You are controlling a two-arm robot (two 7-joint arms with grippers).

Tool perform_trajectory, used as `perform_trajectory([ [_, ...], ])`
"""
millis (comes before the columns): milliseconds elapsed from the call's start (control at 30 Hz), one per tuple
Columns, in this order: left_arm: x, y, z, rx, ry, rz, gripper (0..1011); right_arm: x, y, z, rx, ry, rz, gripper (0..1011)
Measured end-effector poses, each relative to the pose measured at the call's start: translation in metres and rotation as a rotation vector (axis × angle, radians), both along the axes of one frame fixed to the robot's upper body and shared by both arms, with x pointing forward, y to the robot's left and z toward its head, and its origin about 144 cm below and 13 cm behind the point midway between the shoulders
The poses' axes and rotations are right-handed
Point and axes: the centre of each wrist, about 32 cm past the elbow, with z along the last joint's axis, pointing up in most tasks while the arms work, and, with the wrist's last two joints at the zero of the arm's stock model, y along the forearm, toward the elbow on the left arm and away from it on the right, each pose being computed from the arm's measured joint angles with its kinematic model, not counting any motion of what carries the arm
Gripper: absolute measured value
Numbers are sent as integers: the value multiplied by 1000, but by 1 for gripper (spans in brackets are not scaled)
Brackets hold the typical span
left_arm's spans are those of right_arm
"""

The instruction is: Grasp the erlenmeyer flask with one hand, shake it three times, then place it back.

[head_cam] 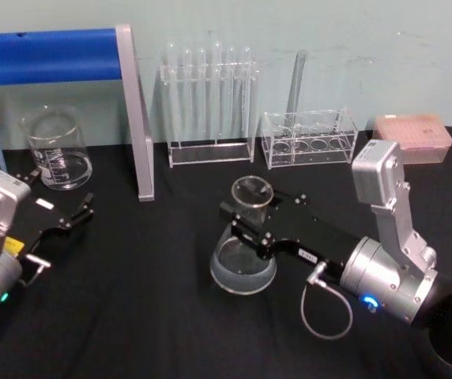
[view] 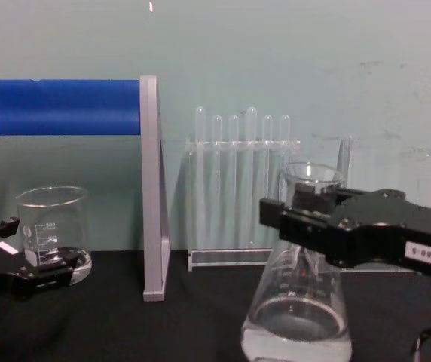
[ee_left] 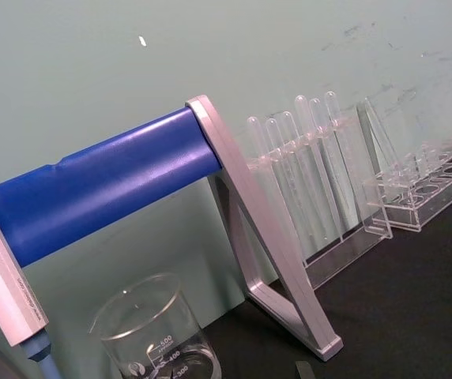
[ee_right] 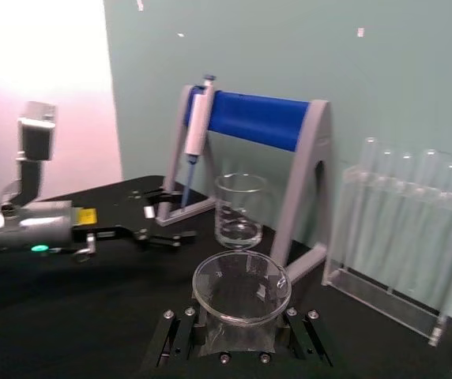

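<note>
I've got the right gripper (head_cam: 246, 219) clamped on the flask's (head_cam: 242, 267) narrow neck under the flared rim, a sensible hold for shaking, though I can't tell whether its base is clear of the table (head_cam: 155, 316) near the middle, while the left gripper (head_cam: 58, 197) idles spread by the beaker (head_cam: 56, 150).

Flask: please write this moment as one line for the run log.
phase: shake | right gripper: jaws shut on flask neck | flask: upright, lift cannot tell | left gripper: open, idle by beaker
</note>
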Motion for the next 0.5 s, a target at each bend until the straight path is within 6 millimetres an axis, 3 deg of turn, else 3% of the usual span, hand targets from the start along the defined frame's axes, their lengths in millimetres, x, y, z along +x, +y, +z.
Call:
perform_trajectory([
  [500,0,0,0,0,0,0,1001,26,-15,3,12,-21,-170,453],
])
